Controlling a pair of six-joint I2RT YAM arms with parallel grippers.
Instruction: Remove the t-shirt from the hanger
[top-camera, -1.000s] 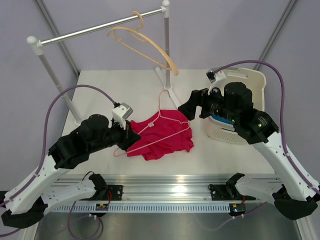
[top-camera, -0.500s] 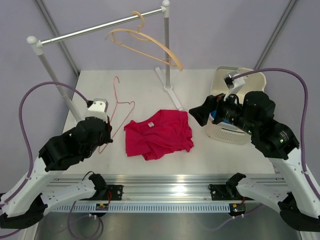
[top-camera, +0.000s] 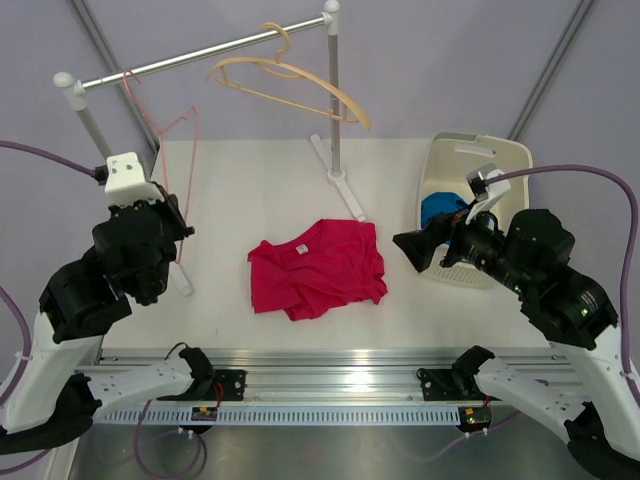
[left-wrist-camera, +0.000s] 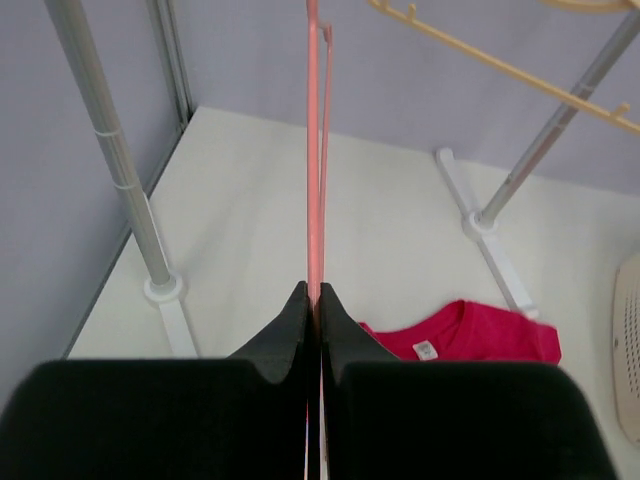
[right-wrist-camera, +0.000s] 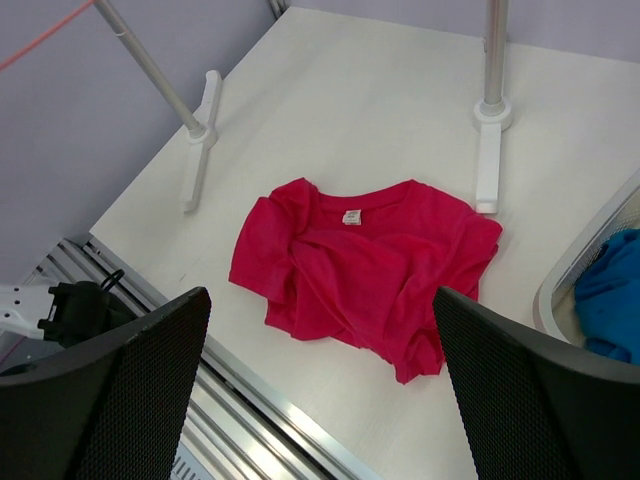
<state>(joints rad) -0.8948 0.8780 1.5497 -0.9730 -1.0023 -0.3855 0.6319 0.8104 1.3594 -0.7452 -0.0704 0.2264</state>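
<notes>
**Surroundings.** A clothes rail (top-camera: 200, 52) on two uprights stands on the counter (top-camera: 240, 190), one upright at the left edge and one at the rear centre. Each upright has a white foot. A white laundry basket (top-camera: 505, 150) sits at the right rear. Nothing lies on top of the t-shirt.

**Task item.** The red t-shirt (top-camera: 318, 266) lies crumpled on the counter centre, off any hanger, and between the two arms.

**Tools.** The left tool (left-wrist-camera: 313, 295) is pressed together on the wire of the pink hanger (left-wrist-camera: 315, 150), raised beside the left upright. The right tool (right-wrist-camera: 320, 300) is spread wide and holds nothing, above the counter right of the t-shirt.

**Count.**
- T-shirts: one.
- Hangers: two, the pink wire one and a beige hanger (top-camera: 345, 103) hooked on the rail.
- Baskets: one, holding one blue garment (top-camera: 440, 208).

**View differences.**
- The left wrist view alone shows the pinch on the wire.
- The right wrist view shows the neck label of the t-shirt.
- Only the top view shows the whole basket and the pink hook near the rail. Contact there cannot be determined.
</notes>
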